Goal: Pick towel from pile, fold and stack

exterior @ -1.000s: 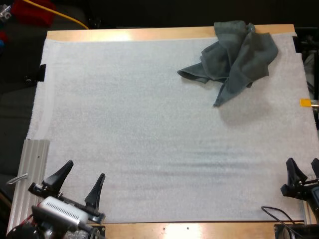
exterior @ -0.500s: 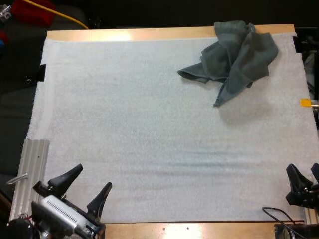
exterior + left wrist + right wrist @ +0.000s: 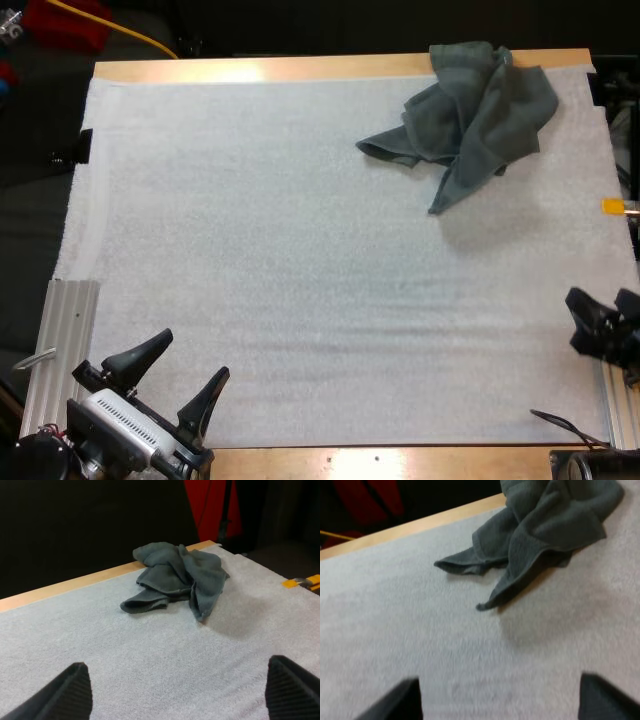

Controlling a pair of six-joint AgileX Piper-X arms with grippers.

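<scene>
A crumpled dark grey-green towel [image 3: 470,115] lies at the far right of the white mat [image 3: 300,250], one corner trailing toward me. My left gripper [image 3: 182,368] hovers open at the near left edge of the mat, far from the towel [image 3: 175,577]; its fingers stand wide apart. At the right edge of the mat my right gripper [image 3: 605,306] is open too, well short of the towel [image 3: 545,525], with nothing between its fingers.
A ribbed metal rail [image 3: 58,360] runs along the mat's near left side. The wooden table edge [image 3: 300,68] borders the mat at the far side, just behind the towel.
My right gripper has moved forward along the right edge toward the towel. My left gripper has drawn back slightly and turned a little. The towel has not moved.
</scene>
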